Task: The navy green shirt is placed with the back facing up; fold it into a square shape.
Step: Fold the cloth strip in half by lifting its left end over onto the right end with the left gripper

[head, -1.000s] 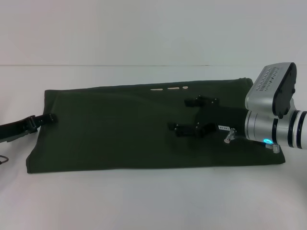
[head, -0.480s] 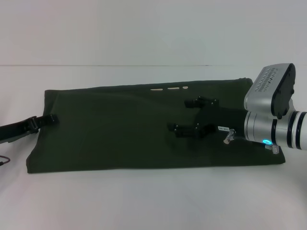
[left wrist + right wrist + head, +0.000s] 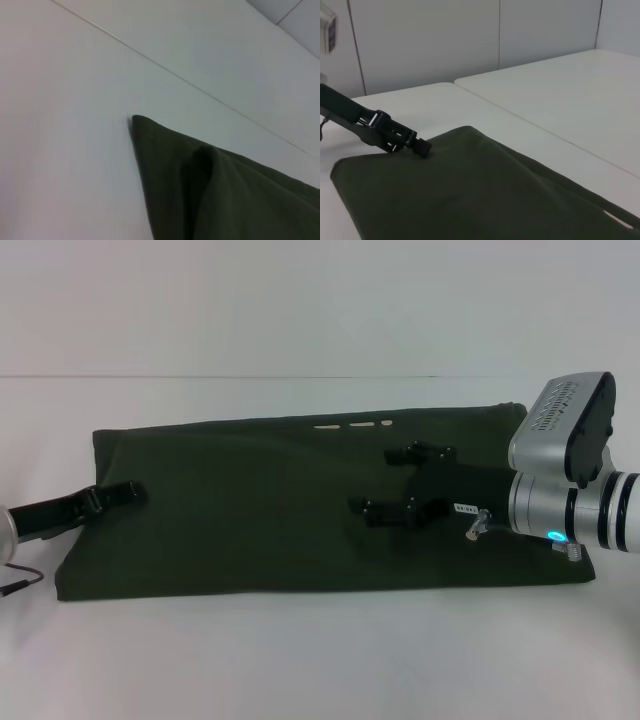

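Olive-green T-shirt (image 3: 250,505) lies lengthwise along the tabletop (image 3: 300,660); left pincer (image 3: 130,492), grip unclear, at one end, right pincer (image 3: 400,483) spread over the other.

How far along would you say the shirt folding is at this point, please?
Done: the navy green shirt lies as a long flat rectangle, so its sides seem folded in. In hand: the left gripper sits at the shirt's left end, and the right gripper is open over its right half. Left: bringing the ends together to make a square.

Head camera looks down over whole shirt (image 3: 250,505); left wrist camera low, close, right one looking along the shirt, both sharing shirt's left edge.
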Action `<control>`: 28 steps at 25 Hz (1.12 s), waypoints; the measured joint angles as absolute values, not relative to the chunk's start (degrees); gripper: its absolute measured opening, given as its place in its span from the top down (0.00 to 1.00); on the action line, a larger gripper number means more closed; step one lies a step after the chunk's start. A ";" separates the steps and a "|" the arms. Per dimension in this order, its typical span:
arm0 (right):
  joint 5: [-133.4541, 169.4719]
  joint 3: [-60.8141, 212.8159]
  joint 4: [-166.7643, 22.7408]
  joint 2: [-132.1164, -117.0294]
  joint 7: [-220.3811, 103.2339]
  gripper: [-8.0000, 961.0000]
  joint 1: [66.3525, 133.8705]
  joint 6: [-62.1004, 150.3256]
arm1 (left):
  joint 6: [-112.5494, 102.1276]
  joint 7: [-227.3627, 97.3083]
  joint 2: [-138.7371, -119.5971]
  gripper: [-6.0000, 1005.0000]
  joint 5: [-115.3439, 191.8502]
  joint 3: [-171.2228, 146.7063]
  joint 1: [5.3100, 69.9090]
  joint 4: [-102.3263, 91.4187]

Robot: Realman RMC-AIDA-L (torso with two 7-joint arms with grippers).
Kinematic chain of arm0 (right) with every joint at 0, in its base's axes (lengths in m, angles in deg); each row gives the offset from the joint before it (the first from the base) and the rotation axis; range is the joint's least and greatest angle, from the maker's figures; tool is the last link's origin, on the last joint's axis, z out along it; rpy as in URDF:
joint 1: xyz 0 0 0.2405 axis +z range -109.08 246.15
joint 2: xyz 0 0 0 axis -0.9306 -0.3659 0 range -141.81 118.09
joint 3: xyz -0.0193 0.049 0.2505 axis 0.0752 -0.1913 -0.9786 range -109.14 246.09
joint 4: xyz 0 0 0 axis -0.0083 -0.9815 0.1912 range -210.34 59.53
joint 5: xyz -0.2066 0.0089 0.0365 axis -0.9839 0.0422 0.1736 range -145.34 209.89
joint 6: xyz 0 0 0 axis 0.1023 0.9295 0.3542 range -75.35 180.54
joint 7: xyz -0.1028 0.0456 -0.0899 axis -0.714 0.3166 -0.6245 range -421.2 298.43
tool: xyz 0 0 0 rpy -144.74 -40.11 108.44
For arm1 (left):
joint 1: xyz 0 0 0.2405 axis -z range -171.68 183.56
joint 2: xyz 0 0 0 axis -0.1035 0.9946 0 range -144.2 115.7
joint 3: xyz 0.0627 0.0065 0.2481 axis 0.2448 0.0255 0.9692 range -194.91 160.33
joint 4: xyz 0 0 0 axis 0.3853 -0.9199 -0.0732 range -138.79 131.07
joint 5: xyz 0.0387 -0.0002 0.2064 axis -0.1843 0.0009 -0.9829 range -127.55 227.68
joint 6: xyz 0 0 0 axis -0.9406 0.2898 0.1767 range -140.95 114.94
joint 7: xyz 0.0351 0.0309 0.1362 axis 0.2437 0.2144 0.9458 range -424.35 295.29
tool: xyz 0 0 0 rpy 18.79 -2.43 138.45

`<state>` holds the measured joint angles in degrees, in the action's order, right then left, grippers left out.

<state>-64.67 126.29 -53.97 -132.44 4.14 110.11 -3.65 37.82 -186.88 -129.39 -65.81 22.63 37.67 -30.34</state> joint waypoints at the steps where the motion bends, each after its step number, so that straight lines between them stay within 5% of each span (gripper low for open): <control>1: -64.66 126.32 -53.98 -132.45 4.17 0.01 110.11 -3.65 | 37.95 -186.98 -129.56 0.17 -65.81 22.77 37.78 -30.33; 16: -64.66 126.39 -54.06 -132.44 4.36 0.01 109.99 -3.89 | 40.99 -188.67 -131.49 0.18 -66.81 23.44 39.82 -30.76; 22: -64.67 126.40 -54.05 -132.44 4.42 0.01 110.00 -4.01 | 40.71 -187.46 -131.28 0.29 -67.30 23.46 39.95 -31.05; 28: -64.67 126.48 -54.05 -132.44 4.43 0.01 110.08 -4.06 | 40.96 -187.10 -130.91 0.57 -67.29 24.13 40.29 -31.10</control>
<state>-64.67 126.48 -54.05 -132.44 4.43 110.08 -4.06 40.96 -187.10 -130.91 -67.29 24.13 40.29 -31.10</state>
